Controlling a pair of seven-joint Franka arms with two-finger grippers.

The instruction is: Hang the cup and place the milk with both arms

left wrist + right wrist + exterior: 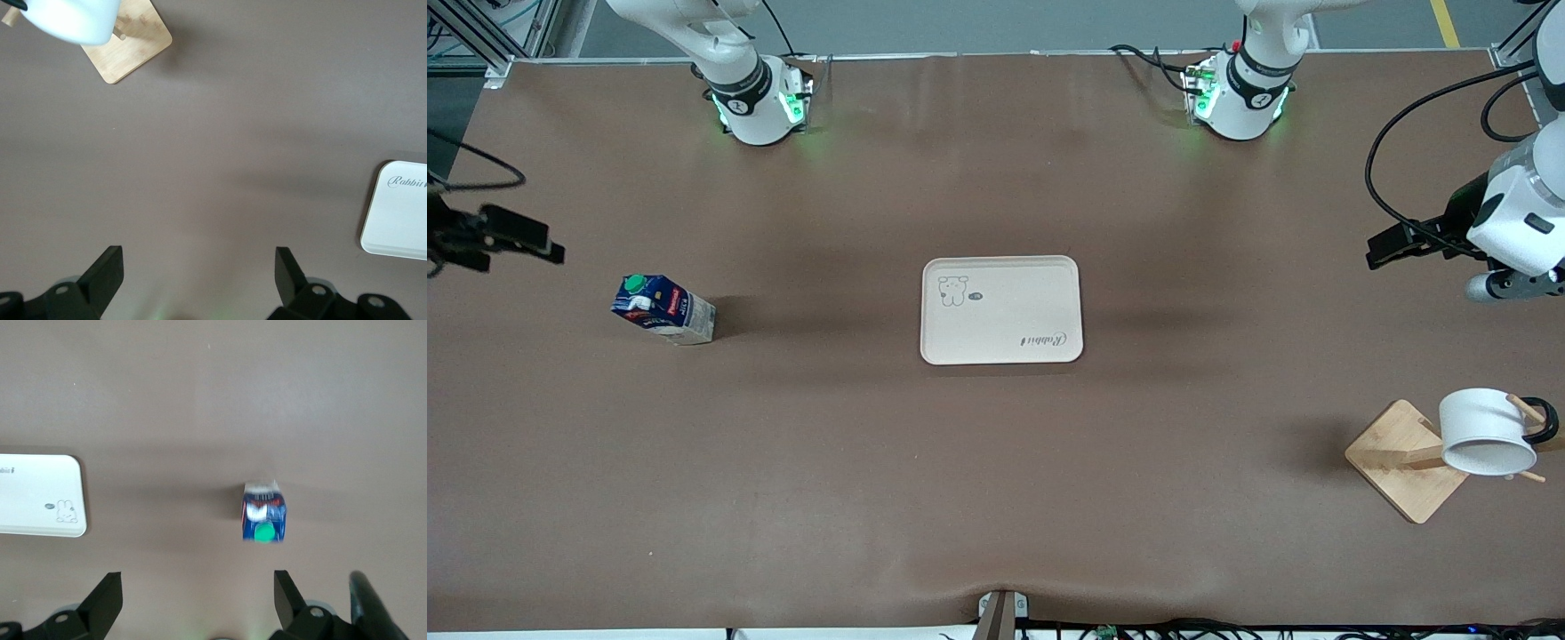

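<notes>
The white cup (1485, 431) hangs by its black handle on a peg of a wooden rack (1400, 462) at the left arm's end of the table; it also shows in the left wrist view (70, 17). The dark blue milk carton (663, 309) with a green cap stands on the table toward the right arm's end, and shows in the right wrist view (264, 517). My left gripper (1394, 246) is open and empty in the air over bare table (199, 257). My right gripper (520, 238) is open and empty, over bare table near the carton (198, 581).
A cream rectangular tray (1001, 267) with a rabbit drawing lies at the table's middle; its edge shows in the left wrist view (400, 210) and the right wrist view (37, 495). The rack's base shows in the left wrist view (133, 43). Brown cloth covers the table.
</notes>
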